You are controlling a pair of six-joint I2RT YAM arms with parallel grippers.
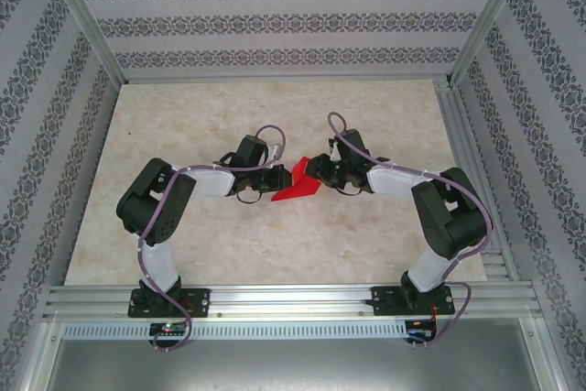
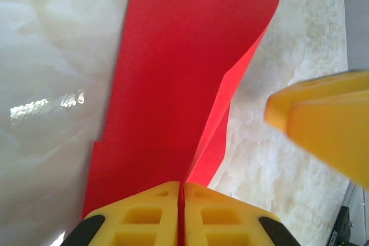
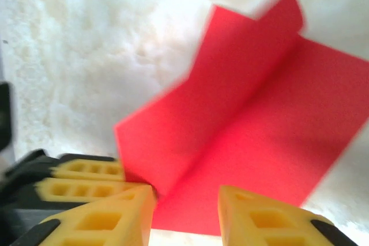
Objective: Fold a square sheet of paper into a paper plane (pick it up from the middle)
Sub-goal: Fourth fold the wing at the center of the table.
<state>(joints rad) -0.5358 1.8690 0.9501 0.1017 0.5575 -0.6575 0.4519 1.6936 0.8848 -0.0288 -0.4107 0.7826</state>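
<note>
Left gripper [image 2: 181, 197] clenched on near edge of paper [image 2: 173, 84], pads tight together. Paper creased lengthwise, one flap tilted up, sits mid-table [image 1: 183, 125] between both grippers. Right gripper [image 3: 185, 195] has jaws apart, paper just ahead of them, not pinched. Right wrist view blurred.

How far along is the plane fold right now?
Done: the red paper carries a lengthwise crease, with one side standing up. In hand: the left gripper is clamped shut on one end of it; the right gripper, fingers apart, sits at the paper's edge without pinching. Left: no pointed nose or wing ridges yet, so most folds look undone.
</note>
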